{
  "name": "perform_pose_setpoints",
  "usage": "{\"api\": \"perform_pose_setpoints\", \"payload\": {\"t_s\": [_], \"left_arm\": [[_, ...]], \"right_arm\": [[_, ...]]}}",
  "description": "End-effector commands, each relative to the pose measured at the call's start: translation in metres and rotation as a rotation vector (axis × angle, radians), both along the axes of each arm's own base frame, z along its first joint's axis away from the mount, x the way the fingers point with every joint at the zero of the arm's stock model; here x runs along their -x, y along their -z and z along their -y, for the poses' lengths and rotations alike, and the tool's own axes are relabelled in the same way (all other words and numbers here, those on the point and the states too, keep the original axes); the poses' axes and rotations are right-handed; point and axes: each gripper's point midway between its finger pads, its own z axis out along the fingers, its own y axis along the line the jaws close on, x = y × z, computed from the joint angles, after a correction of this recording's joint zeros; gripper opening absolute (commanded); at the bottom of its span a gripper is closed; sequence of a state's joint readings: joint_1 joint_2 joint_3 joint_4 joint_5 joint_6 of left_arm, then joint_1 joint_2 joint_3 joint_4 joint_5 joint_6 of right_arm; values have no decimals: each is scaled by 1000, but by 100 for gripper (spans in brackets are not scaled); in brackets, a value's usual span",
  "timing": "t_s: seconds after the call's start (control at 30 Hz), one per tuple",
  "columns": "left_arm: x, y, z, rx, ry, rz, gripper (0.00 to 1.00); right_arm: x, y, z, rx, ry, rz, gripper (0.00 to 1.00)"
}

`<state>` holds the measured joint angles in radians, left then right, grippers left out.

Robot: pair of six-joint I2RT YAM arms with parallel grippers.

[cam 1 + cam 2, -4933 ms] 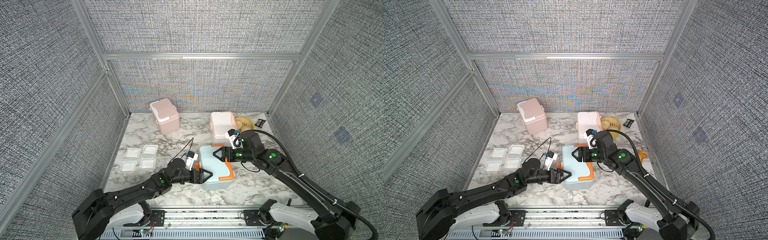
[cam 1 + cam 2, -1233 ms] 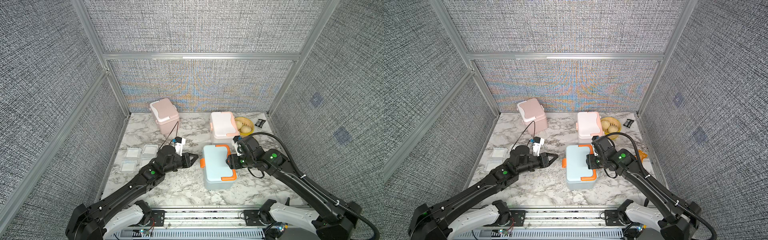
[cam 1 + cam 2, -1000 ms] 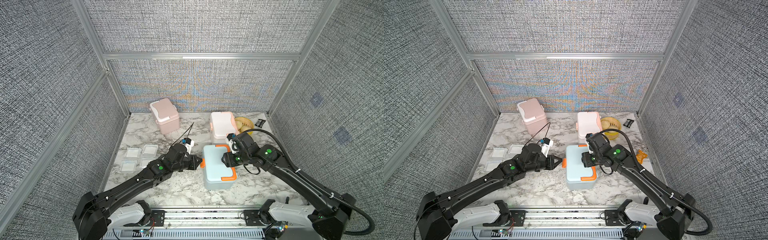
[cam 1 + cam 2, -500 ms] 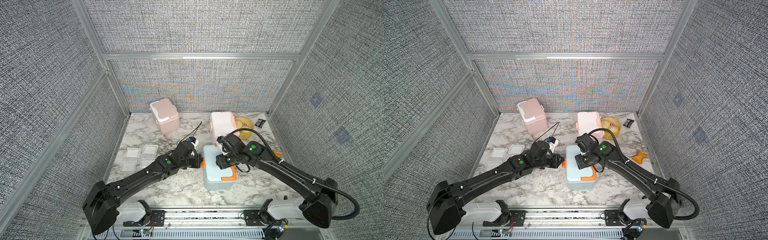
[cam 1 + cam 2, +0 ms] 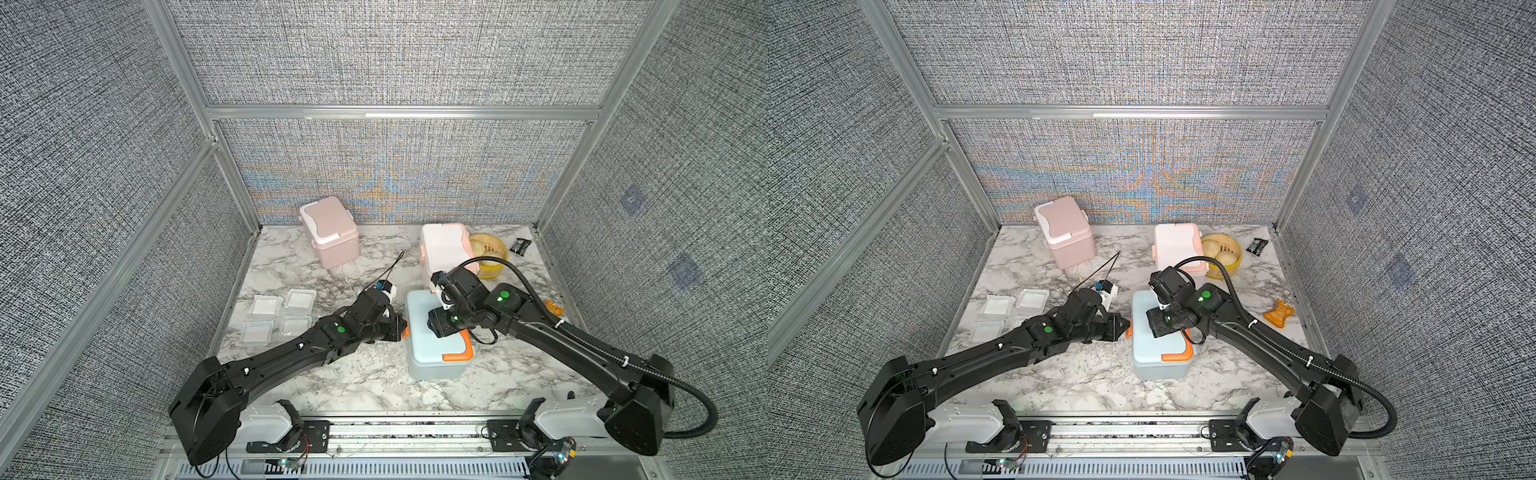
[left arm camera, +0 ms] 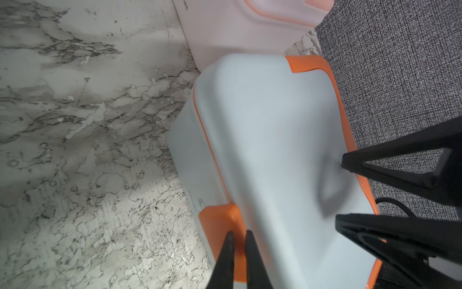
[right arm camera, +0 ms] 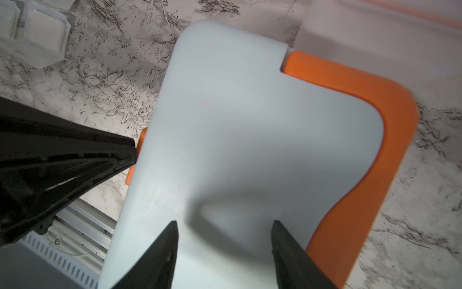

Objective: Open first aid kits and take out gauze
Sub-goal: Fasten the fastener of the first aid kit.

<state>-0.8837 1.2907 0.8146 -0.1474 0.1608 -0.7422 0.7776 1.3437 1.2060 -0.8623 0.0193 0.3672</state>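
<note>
We see three kits, all lids down, contents hidden: pink kit (image 5: pixel 330 230) back left, white kit (image 5: pixel 442 245) back right, blue kit (image 5: pixel 430 353) mid-table. The blue kit stands upright with its long axis front to back and its orange handle flat along the right edge. Gauze (image 5: pixel 300 300): four pads flat on the table (image 5: pixel 353 374), left of the blue kit.

The yellow basket (image 5: pixel 1225 270) beside the white kit holds buns (image 5: pixel 1219 251).

- **Left tool** (image 6: pixel 239 236): tips nearly together at the blue kit's orange side latch. We can't tell if it pinches.
- **Right tool** (image 7: pixel 223 225): over the blue lid, fingers apart, empty.

Black packet (image 5: pixel 520 245) and orange wrapper (image 5: pixel 1279 312) lie far right.
</note>
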Motion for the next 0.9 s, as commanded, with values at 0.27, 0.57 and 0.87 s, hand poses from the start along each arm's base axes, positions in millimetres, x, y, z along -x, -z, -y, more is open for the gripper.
{"api": "perform_pose_setpoints", "payload": {"t_s": [0.27, 0.57, 0.87], "left_arm": [[8, -33, -8, 88, -5, 52, 56], [11, -29, 8, 124, 42, 9, 68], [11, -17, 20, 135, 66, -30, 67]], "right_arm": [[6, -36, 32, -41, 126, 110, 78], [7, -15, 56, -169, 203, 58, 81], [11, 19, 41, -197, 161, -63, 81]]}}
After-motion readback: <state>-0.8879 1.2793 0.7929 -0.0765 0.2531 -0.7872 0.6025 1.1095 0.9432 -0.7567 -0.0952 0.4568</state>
